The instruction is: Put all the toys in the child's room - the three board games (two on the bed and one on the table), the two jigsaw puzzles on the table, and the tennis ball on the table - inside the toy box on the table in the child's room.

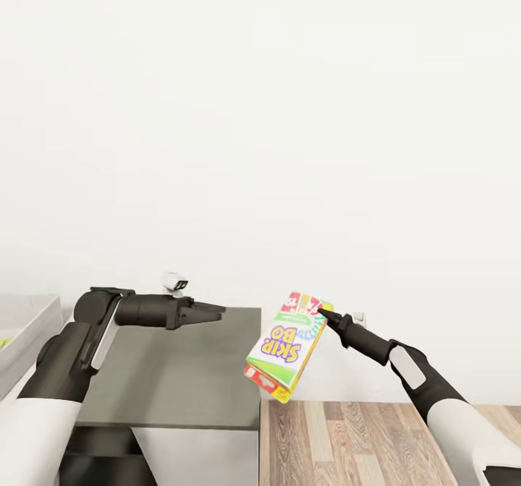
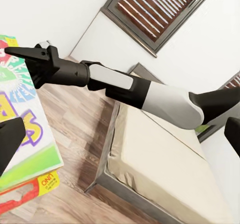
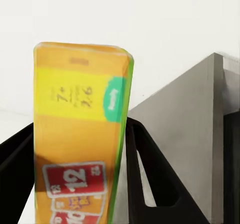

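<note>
A white-green "SKIP-BO" board game [image 1: 286, 345] hangs tilted in the air beyond the table's right end, over the wood floor. My right gripper [image 1: 323, 316] is shut on its top edge; in the right wrist view the box's orange end [image 3: 80, 134] sits between the dark fingers [image 3: 147, 164]. The left wrist view shows the same box [image 2: 22, 129] and the right gripper [image 2: 17, 52]. My left gripper [image 1: 213, 309] hovers over the table [image 1: 181, 377], empty, its fingers [image 2: 9, 144] spread apart. A corner of the light-grey toy box [image 1: 29, 314] shows at the far left on the table.
A plain white wall rises close behind the table. Wood-plank floor [image 1: 362, 442] lies to the right of the table's end. In the left wrist view the beige bed [image 2: 165, 164] with its grey frame stands behind my right arm, below a dark-framed window [image 2: 160, 9].
</note>
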You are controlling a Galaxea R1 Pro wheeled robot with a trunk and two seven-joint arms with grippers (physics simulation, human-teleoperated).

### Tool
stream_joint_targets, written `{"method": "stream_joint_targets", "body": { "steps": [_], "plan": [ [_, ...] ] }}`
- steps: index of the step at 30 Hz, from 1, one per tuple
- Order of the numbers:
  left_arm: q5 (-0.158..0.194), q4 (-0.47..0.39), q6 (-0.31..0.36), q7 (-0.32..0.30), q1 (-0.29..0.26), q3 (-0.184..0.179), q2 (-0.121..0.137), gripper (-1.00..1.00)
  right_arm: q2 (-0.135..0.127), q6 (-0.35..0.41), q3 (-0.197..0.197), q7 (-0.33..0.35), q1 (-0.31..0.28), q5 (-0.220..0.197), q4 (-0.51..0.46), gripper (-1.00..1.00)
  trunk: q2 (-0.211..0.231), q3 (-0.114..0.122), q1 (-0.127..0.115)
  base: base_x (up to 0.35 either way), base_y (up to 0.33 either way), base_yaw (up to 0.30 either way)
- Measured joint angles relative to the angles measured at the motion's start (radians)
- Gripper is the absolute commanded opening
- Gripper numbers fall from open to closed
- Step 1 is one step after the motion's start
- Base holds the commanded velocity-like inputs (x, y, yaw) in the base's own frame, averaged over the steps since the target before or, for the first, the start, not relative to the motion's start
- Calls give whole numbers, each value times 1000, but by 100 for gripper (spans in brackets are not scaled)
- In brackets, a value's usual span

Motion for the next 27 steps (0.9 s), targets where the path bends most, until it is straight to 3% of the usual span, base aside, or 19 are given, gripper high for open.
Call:
{"method": "stream_joint_targets", "body": {
  "steps": [3,5,17,27],
  "plan": [
    [-1,0,0,0,0,-1,-1,100,-2,0,0,13,0,1,0,-100,21,9,-12,0,0,0],
    [-13,11,-11,4,11,11,2,100,5,3,-7,2,10,1,-11,-100,21,9,-11,0,0,0],
    [0,47,-23,9,27,50,-6,100,11,6,0,41,0,-5,-30,-100,21,9,-11,-5,42,0],
    [0,48,-23,9,28,54,-5,100,10,6,0,42,0,-6,-30,-100,21,9,-11,-94,1,0]
  ]
}}
